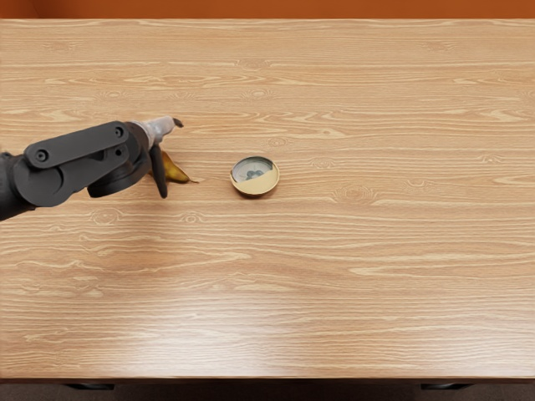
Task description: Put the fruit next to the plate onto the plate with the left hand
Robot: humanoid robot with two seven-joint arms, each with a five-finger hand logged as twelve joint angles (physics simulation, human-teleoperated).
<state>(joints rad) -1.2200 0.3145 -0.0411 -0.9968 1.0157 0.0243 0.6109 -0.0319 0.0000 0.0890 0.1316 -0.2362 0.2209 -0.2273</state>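
A yellow-brown banana (175, 173) lies on the wooden table (351, 276), just left of a small round plate (255, 175) with a tan rim and grey centre. My left hand (170, 159) reaches in from the left edge and hovers over the banana's left end. Its fingers are spread: a grey finger (161, 128) points up and to the right, and a dark one (159, 177) points down in front of the fruit. Most of the banana is hidden behind the hand. The fingers do not grip it. The plate holds no fruit.
The dark forearm (71, 163) covers the table's left-middle part. The table's far edge runs along the top of the view, with an orange wall (267, 8) behind it. The near edge runs along the bottom.
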